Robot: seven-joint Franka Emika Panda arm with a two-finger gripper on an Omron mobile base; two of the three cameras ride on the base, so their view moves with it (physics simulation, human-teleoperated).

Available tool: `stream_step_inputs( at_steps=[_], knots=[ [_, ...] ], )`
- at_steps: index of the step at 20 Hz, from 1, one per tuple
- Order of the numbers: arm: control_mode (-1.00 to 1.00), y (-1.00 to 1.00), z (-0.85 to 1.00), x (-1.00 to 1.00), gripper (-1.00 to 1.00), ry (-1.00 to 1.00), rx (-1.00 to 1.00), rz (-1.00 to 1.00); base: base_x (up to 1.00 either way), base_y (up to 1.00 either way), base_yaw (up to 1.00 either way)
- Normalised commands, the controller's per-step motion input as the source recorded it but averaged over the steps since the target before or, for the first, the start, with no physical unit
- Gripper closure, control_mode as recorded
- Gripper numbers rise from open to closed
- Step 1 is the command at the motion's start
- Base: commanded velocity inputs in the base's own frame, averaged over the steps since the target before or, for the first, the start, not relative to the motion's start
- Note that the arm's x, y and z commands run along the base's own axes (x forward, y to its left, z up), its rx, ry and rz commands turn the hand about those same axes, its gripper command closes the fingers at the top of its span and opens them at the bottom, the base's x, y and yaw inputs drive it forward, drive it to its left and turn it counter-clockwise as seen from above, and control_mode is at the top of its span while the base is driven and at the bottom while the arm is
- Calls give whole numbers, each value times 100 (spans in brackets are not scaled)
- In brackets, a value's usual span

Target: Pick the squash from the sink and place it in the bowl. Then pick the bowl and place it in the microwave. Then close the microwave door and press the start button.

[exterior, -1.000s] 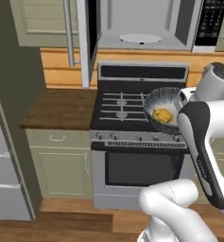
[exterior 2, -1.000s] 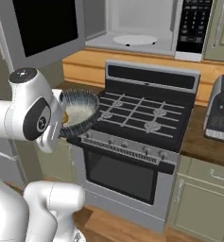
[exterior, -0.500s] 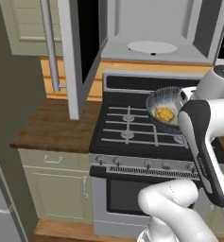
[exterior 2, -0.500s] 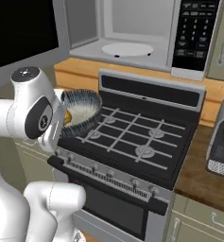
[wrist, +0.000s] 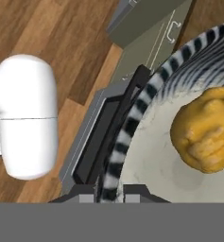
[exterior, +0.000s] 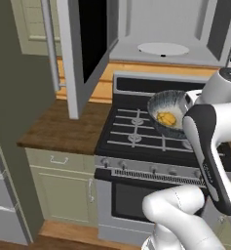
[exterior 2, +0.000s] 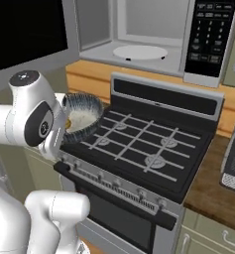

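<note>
At far left the microwave door [exterior: 83,53] hangs swung open. Right of it, the microwave [exterior 2: 139,37] cavity, turntable bare. I'm mid-carry: my claw [wrist: 108,191] is clamped on the rim of the bowl [exterior: 169,113], held above the stove [exterior 2: 144,149], the squash [exterior: 166,118] inside it. Step in hand: bowl into microwave. Next I should lift, reach forward into the cavity, keep the bowl level.

The bowl [exterior 2: 82,117] hangs above the stove's [exterior 2: 144,149] left side.

Matt striped bowl [exterior: 166,113], wooden counter [exterior: 63,129]
</note>
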Motion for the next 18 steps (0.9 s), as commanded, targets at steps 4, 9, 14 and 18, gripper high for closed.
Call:
stream_step_inputs(
  at_steps=[4, 9, 14, 18],
  knots=[
    [100, 0, 0, 0, 100, 0, 0, 0, -4, -24, -13],
    [100, 0, 0, 0, 100, 0, 0, 0, 13, -3, -25],
    [-100, 0, 13, 5, 100, -12, 0, -7, 5, 0, -5],
    [-100, -5, 53, 13, 100, -29, 0, 0, 0, 0, 0]
  ],
)
